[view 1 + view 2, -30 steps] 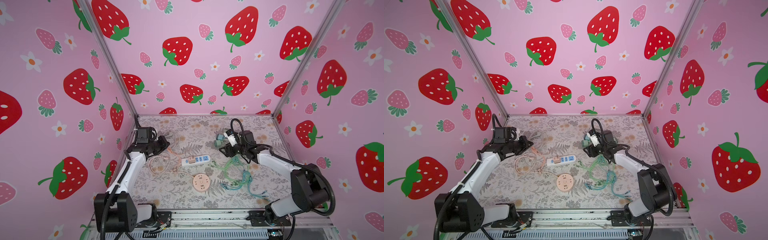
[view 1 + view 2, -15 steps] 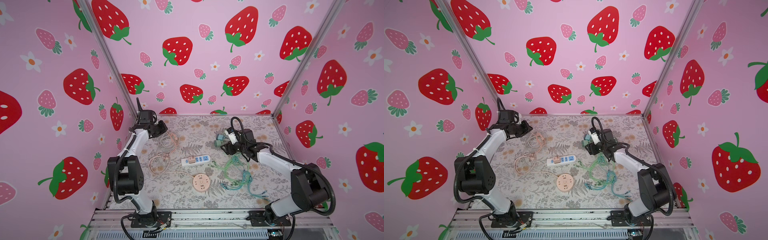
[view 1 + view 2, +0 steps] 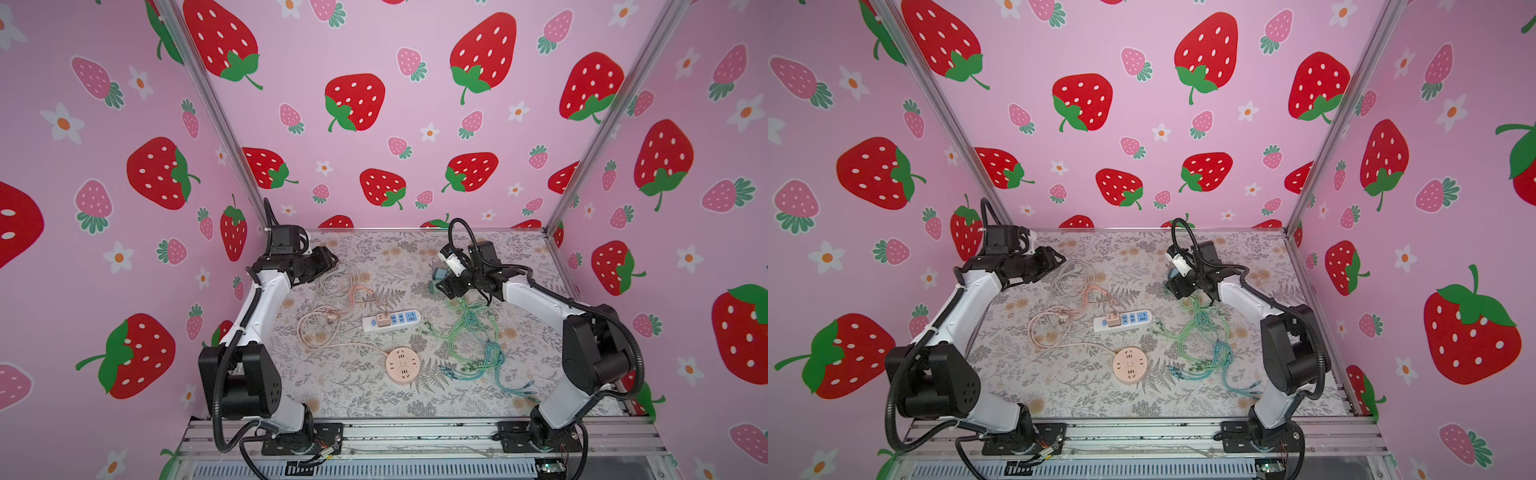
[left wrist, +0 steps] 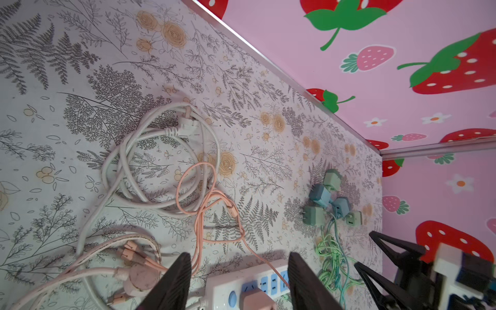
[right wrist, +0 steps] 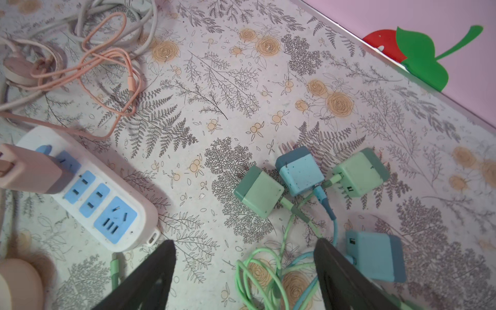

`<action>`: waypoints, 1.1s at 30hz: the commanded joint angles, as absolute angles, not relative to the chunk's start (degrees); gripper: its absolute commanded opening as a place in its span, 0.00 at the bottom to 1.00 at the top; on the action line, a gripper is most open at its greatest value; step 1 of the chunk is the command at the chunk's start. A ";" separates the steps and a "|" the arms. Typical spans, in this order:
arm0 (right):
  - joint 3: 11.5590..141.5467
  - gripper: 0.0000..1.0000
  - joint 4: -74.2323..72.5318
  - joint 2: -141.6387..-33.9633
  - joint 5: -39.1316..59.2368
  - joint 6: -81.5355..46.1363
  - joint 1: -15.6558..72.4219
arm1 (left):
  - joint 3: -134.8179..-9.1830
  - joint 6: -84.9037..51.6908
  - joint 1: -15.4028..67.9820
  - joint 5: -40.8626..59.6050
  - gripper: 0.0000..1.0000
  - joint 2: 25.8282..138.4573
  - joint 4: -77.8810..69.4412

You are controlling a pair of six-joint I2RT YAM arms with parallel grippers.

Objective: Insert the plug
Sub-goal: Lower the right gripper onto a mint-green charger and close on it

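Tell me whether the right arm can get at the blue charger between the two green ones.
Likely yes: the right gripper is open, empty and close to the blue charger, only cables between. The green chargers crowd its sides, leaving little room.

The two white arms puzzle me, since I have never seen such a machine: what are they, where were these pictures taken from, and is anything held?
They are two robot arms mounted at the near edge of a floral table, each ending in a two-fingered pincer. The two wide pictures come from a twin camera overhead, showing the whole scene. The two close pictures come from cameras on the wrists, so the dark fingers poke into them. On the table lie a white power strip with a pink plug in it, a round pink socket, pink and white cables, green cables and a cluster of green and blue charger blocks. The left pincer and the right pincer both stand open and hold nothing.
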State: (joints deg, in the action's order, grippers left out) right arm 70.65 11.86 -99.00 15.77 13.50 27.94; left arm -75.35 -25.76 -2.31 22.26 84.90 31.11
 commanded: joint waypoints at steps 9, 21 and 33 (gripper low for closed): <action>88.91 0.86 31.02 -113.28 17.73 37.78 26.92 | -61.67 -24.70 9.76 16.01 0.70 70.14 32.22; 99.72 0.79 38.67 -124.69 19.61 43.91 26.46 | -56.28 -23.98 11.25 16.39 0.70 58.51 33.01; 101.85 0.76 38.53 -128.94 18.65 45.18 26.48 | -56.06 -22.88 11.25 16.81 0.70 56.04 33.53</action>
State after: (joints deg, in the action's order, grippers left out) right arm 100.42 37.30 -127.76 18.02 43.33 26.72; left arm -56.18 -23.77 11.05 16.95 56.64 32.51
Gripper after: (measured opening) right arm 0.763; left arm 0.705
